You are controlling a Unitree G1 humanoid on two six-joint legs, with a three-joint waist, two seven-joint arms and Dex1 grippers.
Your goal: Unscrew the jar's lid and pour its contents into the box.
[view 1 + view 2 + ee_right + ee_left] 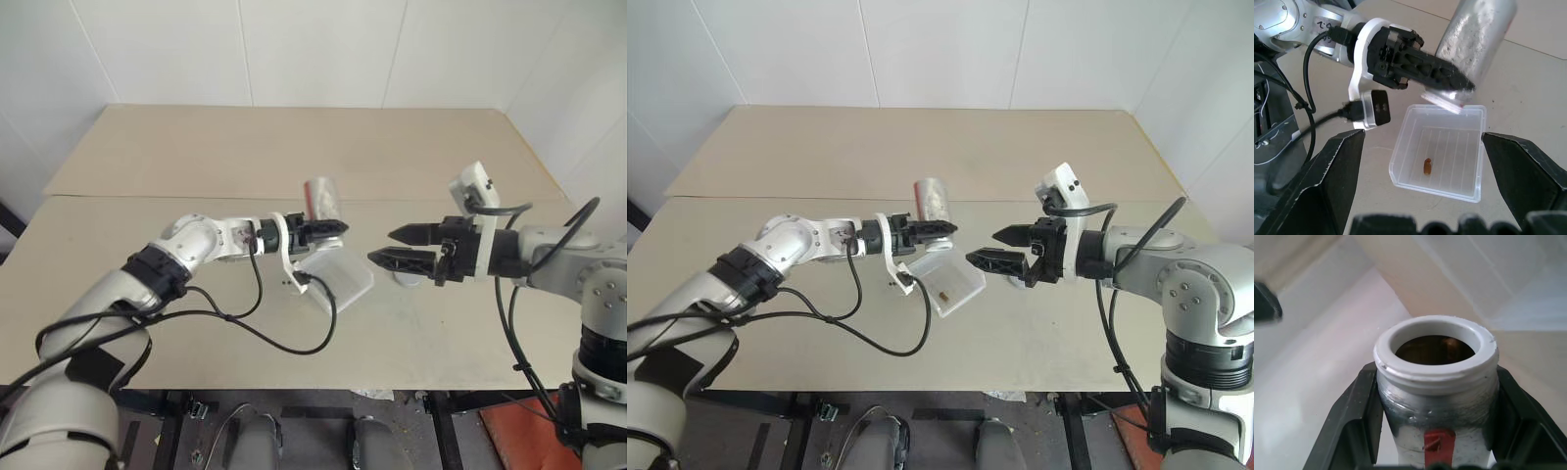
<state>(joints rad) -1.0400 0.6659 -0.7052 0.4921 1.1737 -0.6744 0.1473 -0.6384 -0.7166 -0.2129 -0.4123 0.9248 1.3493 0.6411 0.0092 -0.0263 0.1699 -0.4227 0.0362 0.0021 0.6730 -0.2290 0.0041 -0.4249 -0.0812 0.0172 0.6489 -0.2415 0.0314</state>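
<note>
My left gripper (333,231) is shut on the neck of the jar (321,199), whose silvery body tilts up and away while its open white mouth (1447,100) points down over the box's edge. The box (1469,191) lies on the table just below, with a tiny brown piece (1426,166) of the contents on its ribbed bottom. In the left wrist view the jar (1437,382) sits between both black fingers (1352,421). My right gripper (380,245) hovers open to the right of the box, holding nothing. A pale round lid (409,279) lies on the table under it, partly hidden.
The tan table (294,147) stretches far back to a white wall. A black cable (284,343) loops from my left wrist across the table's front. An orange object (529,431) sits on the floor at the lower right.
</note>
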